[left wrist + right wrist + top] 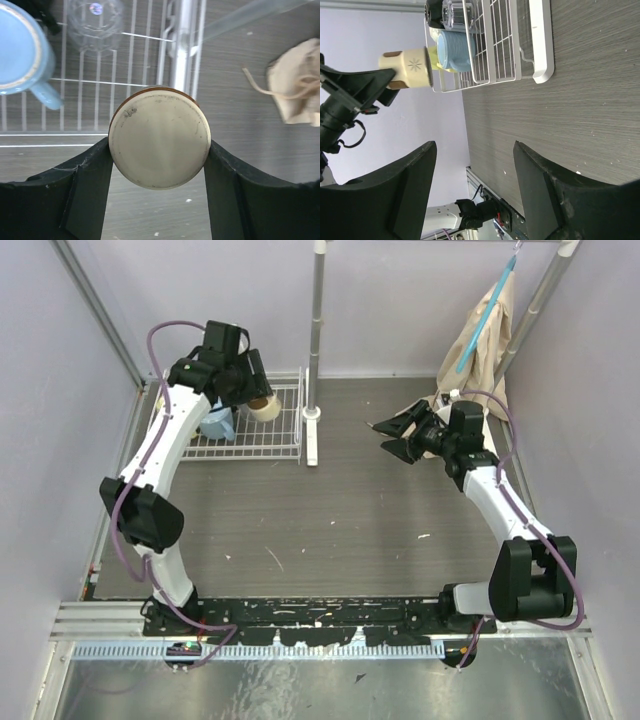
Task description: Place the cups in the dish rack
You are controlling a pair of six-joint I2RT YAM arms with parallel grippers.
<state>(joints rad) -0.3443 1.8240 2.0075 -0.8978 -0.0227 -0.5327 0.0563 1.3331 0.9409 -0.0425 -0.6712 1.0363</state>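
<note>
**Cream mug held mouth-down over the rack's corner**

On the left, we see the left gripper (159, 150) clamped on the sides of the cream mug (159, 135). The mug's axis runs straight on from the fingers, mouth toward the rack (100, 81) just below. The blue mug (20, 50) and the glass (95, 20) sit further out, left of the fingertips, so we judge the coming move is a straight lowering. To the right, the right gripper (475, 147) hangs spread and empty, well apart from the rack.

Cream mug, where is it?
Top view, far left: cream mug held in the left gripper above the dish rack, beside the light blue mug.
</note>
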